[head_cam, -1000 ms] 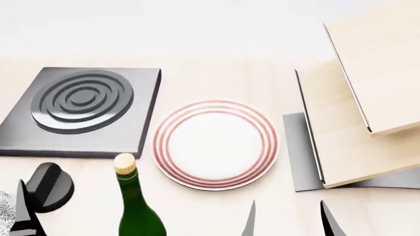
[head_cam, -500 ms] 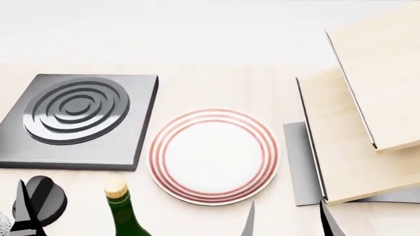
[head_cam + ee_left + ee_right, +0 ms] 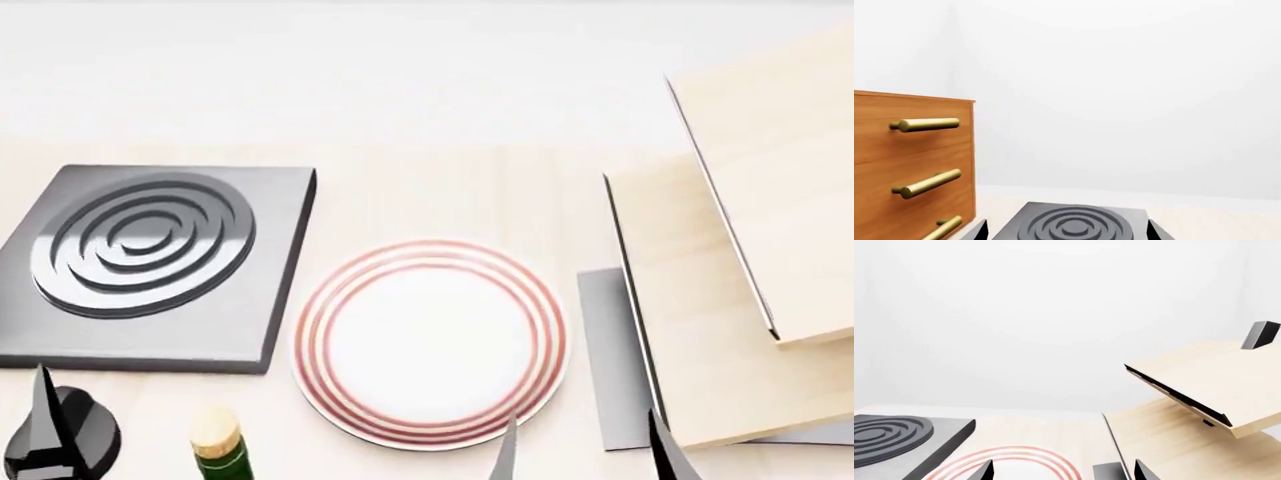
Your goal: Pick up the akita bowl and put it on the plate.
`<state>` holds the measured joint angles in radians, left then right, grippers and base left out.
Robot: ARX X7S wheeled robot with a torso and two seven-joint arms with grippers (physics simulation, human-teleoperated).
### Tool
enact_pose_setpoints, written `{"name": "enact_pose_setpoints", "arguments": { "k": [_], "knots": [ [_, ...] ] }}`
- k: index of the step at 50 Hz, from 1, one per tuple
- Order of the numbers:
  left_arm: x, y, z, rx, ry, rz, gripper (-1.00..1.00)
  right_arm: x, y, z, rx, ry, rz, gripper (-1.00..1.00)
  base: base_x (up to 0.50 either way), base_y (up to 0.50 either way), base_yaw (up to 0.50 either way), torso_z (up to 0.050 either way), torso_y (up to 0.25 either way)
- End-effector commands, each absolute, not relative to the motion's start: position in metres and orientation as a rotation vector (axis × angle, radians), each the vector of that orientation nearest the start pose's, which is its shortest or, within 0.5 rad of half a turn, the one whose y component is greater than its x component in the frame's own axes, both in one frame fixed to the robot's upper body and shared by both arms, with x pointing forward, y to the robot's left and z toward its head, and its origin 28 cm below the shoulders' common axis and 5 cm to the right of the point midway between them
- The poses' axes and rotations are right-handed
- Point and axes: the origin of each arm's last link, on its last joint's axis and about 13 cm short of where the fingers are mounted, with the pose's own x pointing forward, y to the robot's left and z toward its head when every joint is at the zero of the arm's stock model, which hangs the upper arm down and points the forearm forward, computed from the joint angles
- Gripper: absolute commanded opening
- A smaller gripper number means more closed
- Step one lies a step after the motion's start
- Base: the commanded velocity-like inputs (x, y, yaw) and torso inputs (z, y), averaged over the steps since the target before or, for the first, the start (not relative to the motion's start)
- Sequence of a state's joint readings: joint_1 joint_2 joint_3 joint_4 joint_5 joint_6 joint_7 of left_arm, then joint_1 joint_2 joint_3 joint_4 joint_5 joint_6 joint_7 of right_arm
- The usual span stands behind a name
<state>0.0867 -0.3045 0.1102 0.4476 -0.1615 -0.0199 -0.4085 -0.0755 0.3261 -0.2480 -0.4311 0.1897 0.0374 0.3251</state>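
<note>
The akita bowl is out of view in all three views. The plate (image 3: 430,345), white with red rings, lies flat on the pale wooden table just right of the dark burner. My right gripper (image 3: 585,458) is open at the bottom edge of the head view, its left finger over the plate's near right rim. In the right wrist view the right gripper (image 3: 1064,472) has nothing between its fingers and the plate's (image 3: 1011,460) rim shows ahead. My left gripper (image 3: 1067,234) is open and empty, facing the burner. Only one left fingertip (image 3: 47,425) shows in the head view.
A square dark grey burner (image 3: 147,260) sits at left. A green bottle with a cork (image 3: 214,440) stands at the front, between the left gripper and the plate. A tilted wooden rack (image 3: 721,290) on grey metal fills the right. A drawer cabinet (image 3: 914,170) stands beside the burner.
In the head view everything has slid down: the plate and burner sit lower, the bottle has sunk to the bottom edge, and the patterned sliver at lower left is gone.
</note>
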Motion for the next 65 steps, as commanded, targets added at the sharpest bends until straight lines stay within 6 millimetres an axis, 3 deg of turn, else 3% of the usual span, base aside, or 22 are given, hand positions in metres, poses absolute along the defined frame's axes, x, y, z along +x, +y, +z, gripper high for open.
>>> {"name": "enact_pose_setpoints", "arguments": {
  "k": [1,65],
  "knots": [
    [0.1884,0.2321,0.0900,0.044,-0.320,0.193,1.00,0.1845,-0.1012,0.0793,-0.034,-0.248,0.024,1.00,0.10,-0.01,0.00,0.000,0.000],
    [0.1887,0.2322,0.0877,0.052,-0.314,0.190,1.00,0.1834,-0.0994,0.0766,-0.045,-0.253,0.029,1.00,0.05,0.02,0.00,0.000,0.000]
  ]
}}
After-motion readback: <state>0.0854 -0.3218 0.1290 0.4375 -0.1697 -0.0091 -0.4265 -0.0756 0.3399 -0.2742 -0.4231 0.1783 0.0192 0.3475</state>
